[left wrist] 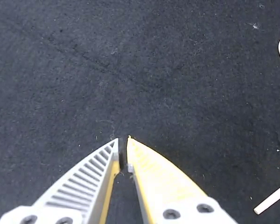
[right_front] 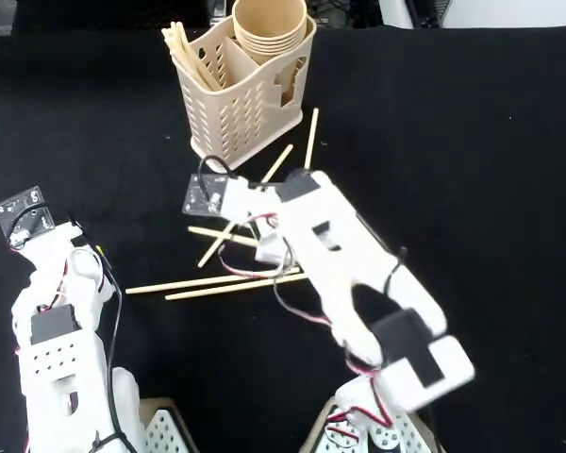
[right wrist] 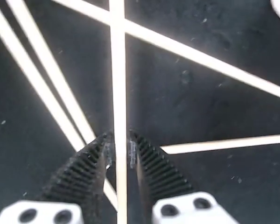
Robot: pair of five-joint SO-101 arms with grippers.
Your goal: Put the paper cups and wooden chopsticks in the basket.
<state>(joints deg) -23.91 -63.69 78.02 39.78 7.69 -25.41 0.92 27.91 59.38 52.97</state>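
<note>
A cream slotted basket (right_front: 241, 118) stands at the table's far middle, holding stacked paper cups (right_front: 269, 28) and several wooden chopsticks (right_front: 184, 52). More chopsticks (right_front: 184, 282) lie scattered on the black cloth in front of it. My right gripper (right wrist: 117, 140) is down among them, shut and holding nothing, with one chopstick (right wrist: 117, 70) below it seen between its fingers. Other sticks (right wrist: 200, 56) cross under and beside it. My left gripper (left wrist: 122, 140) is shut and holds nothing, low over bare cloth at the near left (right_front: 80, 266).
The black cloth (right_front: 472, 142) covers the whole table. A chopstick end (left wrist: 270, 203) lies off to one side of the left gripper. The right arm (right_front: 358, 283) stretches over the middle of the table, covering part of the loose sticks.
</note>
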